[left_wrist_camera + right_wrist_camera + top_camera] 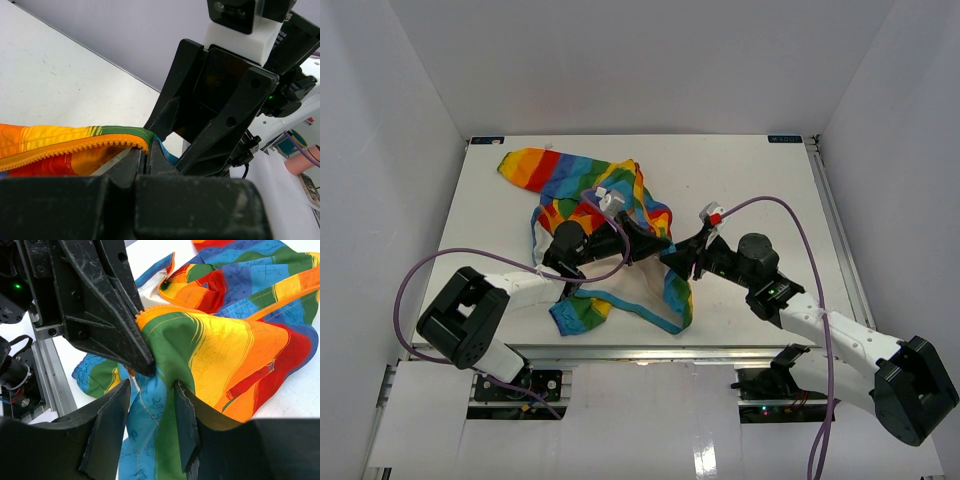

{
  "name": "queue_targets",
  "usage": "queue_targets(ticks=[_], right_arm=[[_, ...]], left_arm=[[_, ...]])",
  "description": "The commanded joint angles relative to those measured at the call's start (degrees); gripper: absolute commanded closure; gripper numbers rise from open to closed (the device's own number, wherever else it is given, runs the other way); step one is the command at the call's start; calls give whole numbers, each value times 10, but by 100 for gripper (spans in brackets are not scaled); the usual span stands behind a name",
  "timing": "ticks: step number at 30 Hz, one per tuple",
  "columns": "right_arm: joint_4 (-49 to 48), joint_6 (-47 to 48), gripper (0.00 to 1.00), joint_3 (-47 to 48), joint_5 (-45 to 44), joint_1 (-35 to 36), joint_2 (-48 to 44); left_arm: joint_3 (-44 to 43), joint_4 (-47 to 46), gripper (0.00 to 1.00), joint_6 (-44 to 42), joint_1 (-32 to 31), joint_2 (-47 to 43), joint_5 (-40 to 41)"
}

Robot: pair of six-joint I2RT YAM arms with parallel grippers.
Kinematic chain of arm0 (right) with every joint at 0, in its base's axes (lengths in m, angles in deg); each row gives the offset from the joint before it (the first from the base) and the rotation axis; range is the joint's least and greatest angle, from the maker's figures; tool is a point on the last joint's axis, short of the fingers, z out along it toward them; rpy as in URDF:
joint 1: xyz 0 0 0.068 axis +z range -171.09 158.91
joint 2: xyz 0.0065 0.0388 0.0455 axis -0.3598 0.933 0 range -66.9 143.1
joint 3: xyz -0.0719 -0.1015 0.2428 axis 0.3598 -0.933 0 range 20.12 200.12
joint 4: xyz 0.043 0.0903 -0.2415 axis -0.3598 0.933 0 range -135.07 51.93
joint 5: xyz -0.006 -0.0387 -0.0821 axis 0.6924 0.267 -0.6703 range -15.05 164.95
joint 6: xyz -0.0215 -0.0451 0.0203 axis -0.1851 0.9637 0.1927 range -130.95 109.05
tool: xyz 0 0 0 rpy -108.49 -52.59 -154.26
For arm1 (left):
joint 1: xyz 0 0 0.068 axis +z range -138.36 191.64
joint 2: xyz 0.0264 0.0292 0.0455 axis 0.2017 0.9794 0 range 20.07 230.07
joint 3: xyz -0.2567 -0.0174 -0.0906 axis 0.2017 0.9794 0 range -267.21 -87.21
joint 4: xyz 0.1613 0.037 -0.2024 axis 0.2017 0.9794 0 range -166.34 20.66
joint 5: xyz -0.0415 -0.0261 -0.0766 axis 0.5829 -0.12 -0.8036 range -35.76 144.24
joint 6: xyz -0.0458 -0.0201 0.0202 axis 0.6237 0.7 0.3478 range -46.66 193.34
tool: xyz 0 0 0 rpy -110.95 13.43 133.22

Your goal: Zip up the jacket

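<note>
The rainbow-striped jacket lies crumpled on the white table, left of centre. My left gripper reaches its right-hand edge. In the left wrist view that gripper is shut on the jacket's orange zipper edge, with the right gripper's black fingers just beyond. My right gripper meets it from the right. In the right wrist view the right gripper is partly open, and a blue-green fold of the jacket hangs between its fingers just below the left gripper's fingers.
The table is enclosed by white walls on three sides. A metal rail runs along its near edge below the jacket's hem. Purple cables loop over both arms.
</note>
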Motion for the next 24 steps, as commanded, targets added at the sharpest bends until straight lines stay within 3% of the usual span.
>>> queue_targets(ticks=[1,5,17,20,24], right_arm=[[-48,-2,55,12,14,-1,14],[-78,-8,62,1,12,-1,21],[-106,-22,63,0,30,-1,20],[-102,-22,75,2,27,-1,28],[-103,-21,79,-2,30,-1,40]], left_arm=[[4,-42,100,9,-2,-7,-23],[3,-46,100,12,-2,-3,-28],[9,-58,100,5,-2,1,-29],[9,-67,100,11,-1,6,-31],[8,-68,100,13,-2,7,-29]])
